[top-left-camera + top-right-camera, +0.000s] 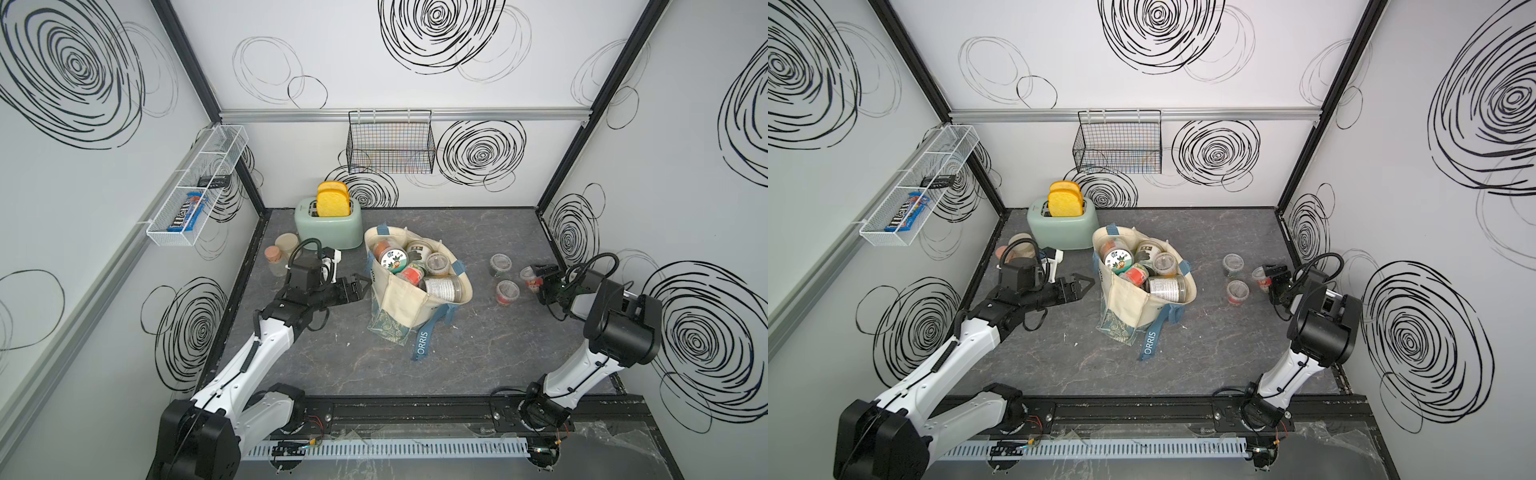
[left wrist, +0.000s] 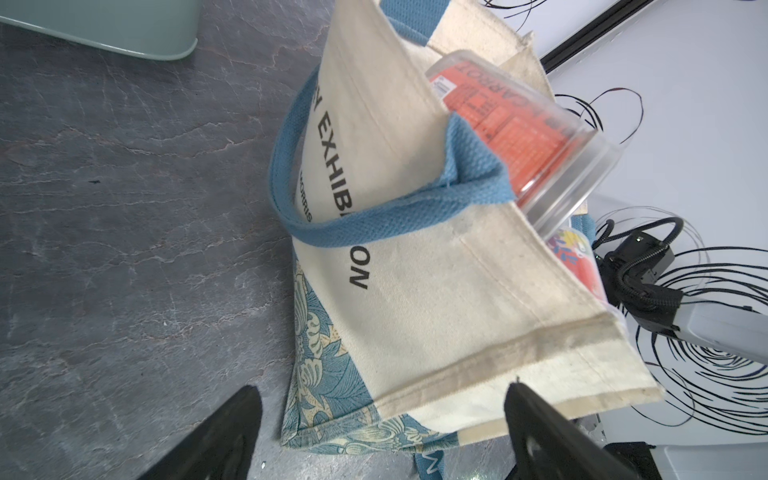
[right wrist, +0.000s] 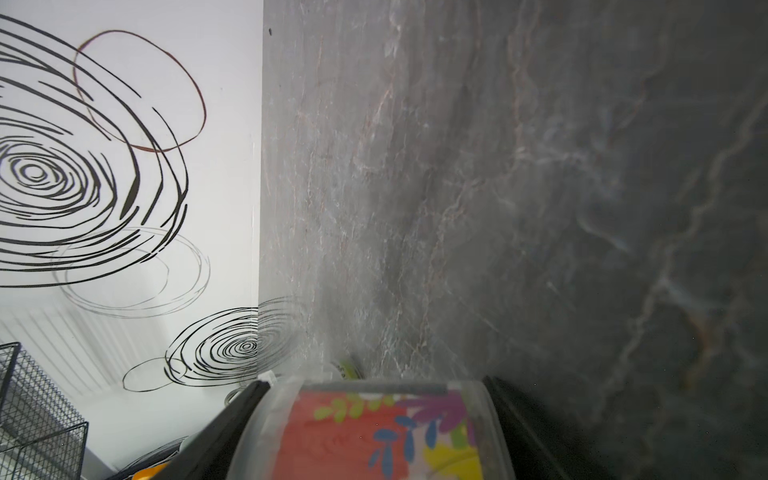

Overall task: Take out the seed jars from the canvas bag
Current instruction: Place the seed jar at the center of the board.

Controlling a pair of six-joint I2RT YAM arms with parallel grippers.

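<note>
The canvas bag (image 1: pixel 399 303) (image 1: pixel 1125 299) stands open in the middle of the table, with several seed jars (image 1: pixel 415 266) (image 1: pixel 1142 266) piled inside. An orange-labelled jar (image 2: pixel 511 124) pokes out of its mouth in the left wrist view. My left gripper (image 1: pixel 365 286) (image 2: pixel 381 388) is open just left of the bag (image 2: pixel 415 270), holding nothing. My right gripper (image 1: pixel 535 274) (image 3: pixel 374 382) is at the far right, low over the table, shut on a red flower-labelled seed jar (image 1: pixel 527 276) (image 3: pixel 374 432). Beside it on the table stand two more jars (image 1: pixel 500 263) (image 1: pixel 508 291).
A mint toaster (image 1: pixel 328 226) with yellow toast stands behind the bag. Two frosted jars (image 1: pixel 286 245) (image 1: pixel 274 257) sit at the far left, behind my left arm. A black wire basket (image 1: pixel 390 143) hangs on the back wall and a white wire shelf (image 1: pixel 195 187) on the left wall.
</note>
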